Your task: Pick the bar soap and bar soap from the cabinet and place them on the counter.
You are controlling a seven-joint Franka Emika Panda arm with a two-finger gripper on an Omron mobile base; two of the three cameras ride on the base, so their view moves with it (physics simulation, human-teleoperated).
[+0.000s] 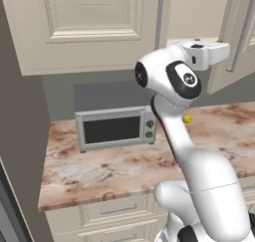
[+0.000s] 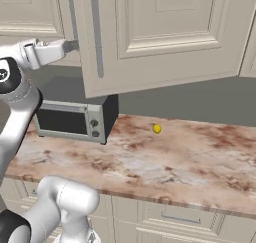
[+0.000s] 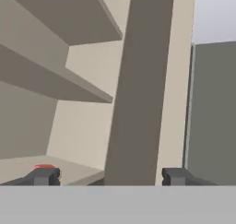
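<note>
End effector [image 3: 110, 177]: fingers spread wide, holding nothing, at the open cabinet [image 3: 83, 126].
Bar soap [image 3: 44, 166]: sliver of salmon-pink on the lowest shelf, just behind the left fingertip [image 3: 44, 176].
Approach: shift left and centre the fingers before closing.
Long axis: mostly hidden; cannot tell.
Table [image 1: 109, 166]: drop-off below.

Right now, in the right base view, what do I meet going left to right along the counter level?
Arm → microwave → yellow ball → bare counter.
</note>
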